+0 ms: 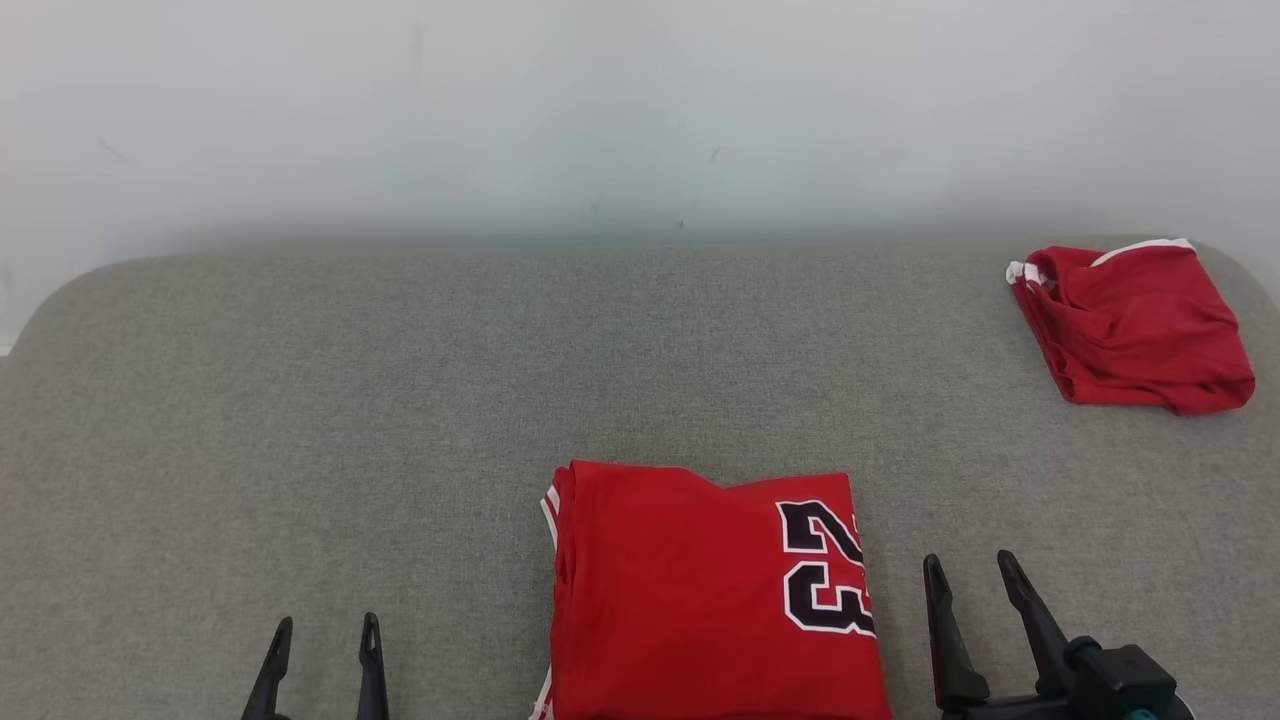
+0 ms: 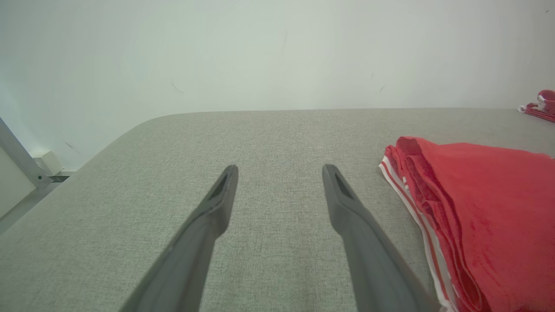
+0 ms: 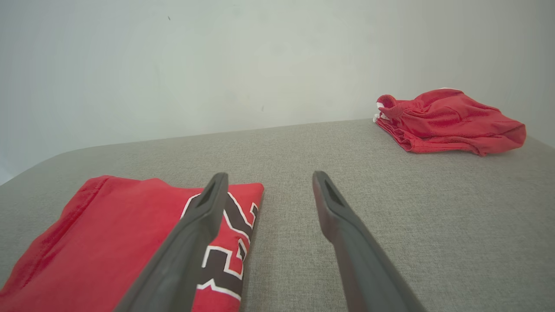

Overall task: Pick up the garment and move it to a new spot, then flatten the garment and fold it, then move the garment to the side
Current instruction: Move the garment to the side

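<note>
Red folded basketball jersey with a black, white-edged "23" is lying at 6 o'clock in the head view, at the near edge of the grey fabric-covered counter, with its lower part running off the bottom of that view. Left pincer is hovering at 7 o'clock, well apart from the jersey's left edge. Right pincer is hovering at 5 o'clock, just beside the right edge. Both are standing with fingers spread wide and carrying nothing, and neither is touching the cloth. Judgement: they are flanking the bundle this way because folding is looking complete, and each side is being left free for a scoop-type grasp on the last step, the move to the side. A second red garment with white trim, loosely bunched, is sitting at 2 o'clock near the far right corner, well apart from the jersey. Judgement: it is probably marking the set-aside spot, though this is not certain. Appearance of the jersey: it is forming a compact rectangle, and its top face is lying mostly smooth. The far edge is showing a small step near the middle where layers are not quite lining up. In the left wrist view, the left edge is showing several stacked layers with white striping. The number is reading sideways along the right edge.
</note>
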You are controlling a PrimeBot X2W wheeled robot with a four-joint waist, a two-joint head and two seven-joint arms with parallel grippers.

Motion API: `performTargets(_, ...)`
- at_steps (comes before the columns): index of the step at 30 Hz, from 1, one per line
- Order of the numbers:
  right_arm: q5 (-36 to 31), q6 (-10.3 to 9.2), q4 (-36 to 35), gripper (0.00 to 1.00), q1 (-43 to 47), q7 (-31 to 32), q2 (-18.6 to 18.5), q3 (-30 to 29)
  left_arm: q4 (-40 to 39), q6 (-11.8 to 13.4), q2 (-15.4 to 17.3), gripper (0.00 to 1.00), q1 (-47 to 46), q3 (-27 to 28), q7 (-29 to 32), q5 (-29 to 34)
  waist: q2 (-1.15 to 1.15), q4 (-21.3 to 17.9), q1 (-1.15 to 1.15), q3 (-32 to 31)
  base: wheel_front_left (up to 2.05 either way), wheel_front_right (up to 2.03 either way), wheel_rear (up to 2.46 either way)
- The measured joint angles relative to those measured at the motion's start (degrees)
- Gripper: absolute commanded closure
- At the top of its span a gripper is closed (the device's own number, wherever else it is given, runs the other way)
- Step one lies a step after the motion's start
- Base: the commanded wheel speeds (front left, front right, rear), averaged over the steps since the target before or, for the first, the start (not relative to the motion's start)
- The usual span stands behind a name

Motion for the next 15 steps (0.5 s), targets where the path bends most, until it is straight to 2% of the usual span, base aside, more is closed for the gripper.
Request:
performTargets(8, -0.26, 0.00, 4.53, 0.00, -3.44, -0.01, 0.01, -0.03, 0.22, -0.16, 0.00, 0.00, -0.91, 0.20, 0.00, -0.16, 0.00, 0.06, 0.00, 0.91, 0.00, 0.00, 0.00)
performTargets(15, -0.46, 0.00, 15.02, 0.00, -9.31, 0.00, 0.03, 2.85, 0.65, -0.31, 0.00, 0.00, -1.82, -0.41, 0.00, -0.32, 0.00, 1.17, 0.00, 1.70, 0.00, 0.00, 0.00)
